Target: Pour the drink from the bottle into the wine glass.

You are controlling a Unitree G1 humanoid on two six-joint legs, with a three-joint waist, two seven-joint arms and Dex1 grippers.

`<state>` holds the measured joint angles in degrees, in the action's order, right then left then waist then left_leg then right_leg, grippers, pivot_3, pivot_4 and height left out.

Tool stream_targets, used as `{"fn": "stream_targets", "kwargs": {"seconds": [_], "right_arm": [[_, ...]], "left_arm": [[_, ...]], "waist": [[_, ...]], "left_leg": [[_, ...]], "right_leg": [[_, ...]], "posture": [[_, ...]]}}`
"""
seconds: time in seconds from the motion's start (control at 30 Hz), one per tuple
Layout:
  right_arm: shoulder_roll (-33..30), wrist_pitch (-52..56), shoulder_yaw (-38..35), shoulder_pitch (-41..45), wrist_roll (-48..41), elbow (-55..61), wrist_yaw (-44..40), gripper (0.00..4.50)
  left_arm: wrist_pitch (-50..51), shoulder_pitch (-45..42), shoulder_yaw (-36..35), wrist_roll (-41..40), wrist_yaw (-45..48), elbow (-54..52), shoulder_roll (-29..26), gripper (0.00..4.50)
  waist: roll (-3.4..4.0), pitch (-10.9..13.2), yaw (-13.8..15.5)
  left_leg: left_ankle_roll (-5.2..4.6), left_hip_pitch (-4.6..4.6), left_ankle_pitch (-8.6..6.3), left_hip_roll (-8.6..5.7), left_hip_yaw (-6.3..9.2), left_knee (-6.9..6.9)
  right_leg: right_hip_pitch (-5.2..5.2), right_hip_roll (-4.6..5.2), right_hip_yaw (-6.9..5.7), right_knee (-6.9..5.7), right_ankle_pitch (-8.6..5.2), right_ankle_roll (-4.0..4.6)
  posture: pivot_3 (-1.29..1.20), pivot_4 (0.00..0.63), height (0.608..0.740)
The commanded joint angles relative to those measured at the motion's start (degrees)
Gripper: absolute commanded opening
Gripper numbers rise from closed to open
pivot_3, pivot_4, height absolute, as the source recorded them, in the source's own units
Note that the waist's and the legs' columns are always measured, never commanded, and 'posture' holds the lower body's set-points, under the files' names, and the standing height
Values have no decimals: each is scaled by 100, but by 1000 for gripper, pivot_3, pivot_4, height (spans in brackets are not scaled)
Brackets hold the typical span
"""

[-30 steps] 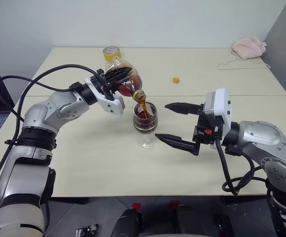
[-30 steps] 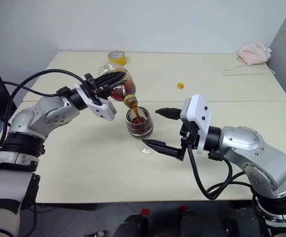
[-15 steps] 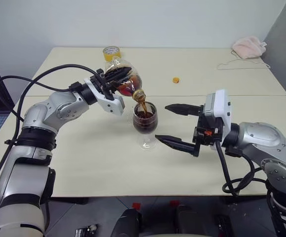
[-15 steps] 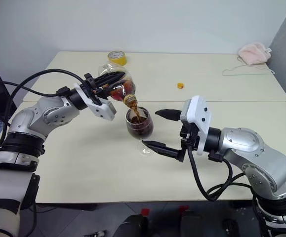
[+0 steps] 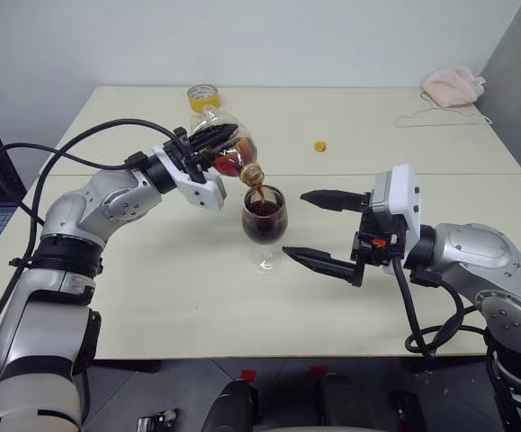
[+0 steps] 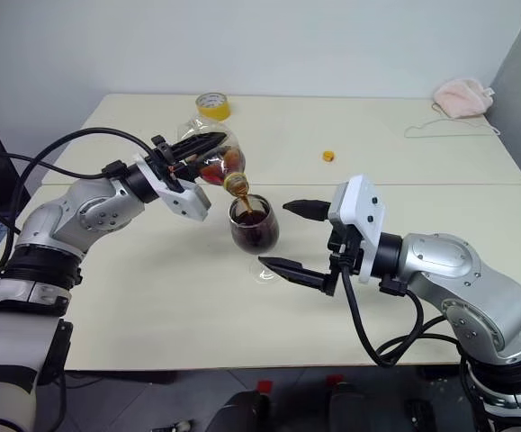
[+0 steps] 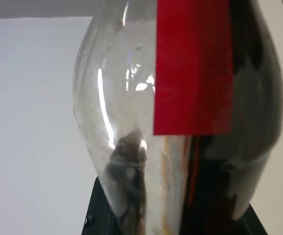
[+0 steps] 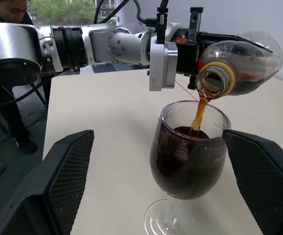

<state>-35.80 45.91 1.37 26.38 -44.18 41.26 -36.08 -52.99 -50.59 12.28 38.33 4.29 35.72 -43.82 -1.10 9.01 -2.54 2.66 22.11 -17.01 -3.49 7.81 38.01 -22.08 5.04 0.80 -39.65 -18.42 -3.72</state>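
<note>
2 grippers: left gripper (image 5: 208,141) clamps the tipped bottle (image 5: 227,149), pouring drink (image 8: 183,154) into the wine glass (image 5: 264,222); right gripper (image 5: 317,228) gapes wide beside it. Next, level the bottle.

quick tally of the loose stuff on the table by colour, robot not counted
Yellow: 2 – tape roll, small cap
Pink: 1 – cloth
Clear with dark drink: 2 – bottle tilted in the left gripper, wine glass
White: 1 – cord
Total: 6
</note>
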Motion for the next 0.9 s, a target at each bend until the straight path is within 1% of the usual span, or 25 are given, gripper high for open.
{"fn": "stream_targets", "kwargs": {"seconds": [0.03, 0.57, 0.73, 0.9], "right_arm": [[25, -85, -28, 62, -79, 139, 13, 4500], [80, -164, 22, 56, 7, 103, 14, 4500], [85, -232, 49, 47, 97, 100, 20, 4500], [81, -389, 65, -41, 243, 136, 20, 4500]], "left_arm": [[109, 15, -185, -475, 126, -327, -6, 742], [530, 420, -271, -1167, 530, -798, 151, 741], [1008, 639, -422, -1924, 959, -926, 370, 740], [2248, 1080, -824, -3163, 1475, -1472, 861, 739]], "waist": [[0, 0, 0], [0, 0, -14], [0, 0, -23], [0, -1, -27]], "left_leg": [[0, 0, 0, 0, 0, 0], [0, 2, 0, 1, 1, 2], [0, 2, 0, 2, 2, 2], [0, 3, 0, 2, 3, 4]], "right_leg": [[0, 0, 0, 0, 0, 0], [-2, 0, 0, -2, 0, 0], [-2, 1, 0, -3, 0, 0], [-4, 2, 1, -5, 0, 0]], "posture": [[0, 150, 740], [0, 150, 740], [0, 150, 740], [0, 150, 740]]}}
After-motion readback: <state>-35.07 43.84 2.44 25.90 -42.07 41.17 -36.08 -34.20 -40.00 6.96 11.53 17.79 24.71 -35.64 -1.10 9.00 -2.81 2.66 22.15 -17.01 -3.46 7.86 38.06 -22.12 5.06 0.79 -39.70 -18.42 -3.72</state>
